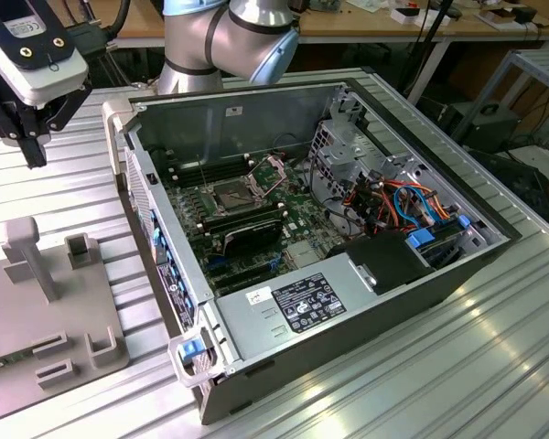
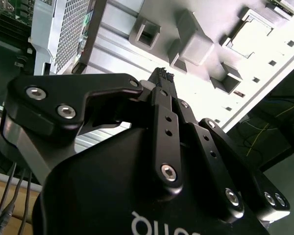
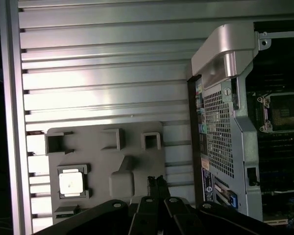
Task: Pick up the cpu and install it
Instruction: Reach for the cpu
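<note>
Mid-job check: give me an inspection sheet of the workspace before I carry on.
Surface: ribbed aluminium table.
Job's things: square silver cpu seated in the grey plastic fixture tray; open black computer case, motherboard socket open.
Clutter: nothing seen.
Grippers: black hand shut, empty, above the tray, apart from the cpu.
Cables: orange and blue leads inside the case.
Surroundings: wooden benches behind.

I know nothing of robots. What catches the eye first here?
The open computer case lying in the middle of the exterior view, its socket open. At that view's left sits a grey holder; the first wrist view shows the cpu in it, near the gripper.
</note>
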`<state>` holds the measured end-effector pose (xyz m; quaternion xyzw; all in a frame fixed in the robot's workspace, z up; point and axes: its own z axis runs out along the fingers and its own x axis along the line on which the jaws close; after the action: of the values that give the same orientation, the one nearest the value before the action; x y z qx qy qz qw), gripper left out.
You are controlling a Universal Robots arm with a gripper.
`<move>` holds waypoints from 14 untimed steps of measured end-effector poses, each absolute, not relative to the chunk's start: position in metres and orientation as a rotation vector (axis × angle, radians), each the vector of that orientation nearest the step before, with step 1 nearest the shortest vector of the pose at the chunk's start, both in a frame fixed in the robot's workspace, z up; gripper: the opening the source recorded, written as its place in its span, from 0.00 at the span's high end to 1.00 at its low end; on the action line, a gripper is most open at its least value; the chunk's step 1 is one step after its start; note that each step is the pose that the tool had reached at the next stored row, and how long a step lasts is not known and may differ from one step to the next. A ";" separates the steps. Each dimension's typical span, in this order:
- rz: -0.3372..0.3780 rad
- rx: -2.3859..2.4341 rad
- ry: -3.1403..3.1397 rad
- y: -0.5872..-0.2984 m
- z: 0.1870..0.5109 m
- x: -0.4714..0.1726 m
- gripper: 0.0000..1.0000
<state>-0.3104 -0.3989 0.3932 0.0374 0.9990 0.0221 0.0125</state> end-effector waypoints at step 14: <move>0.069 0.116 3.114 -0.399 0.393 -0.324 0.89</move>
<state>-0.3242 -0.3989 0.3933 0.0373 0.9990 0.0221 0.0125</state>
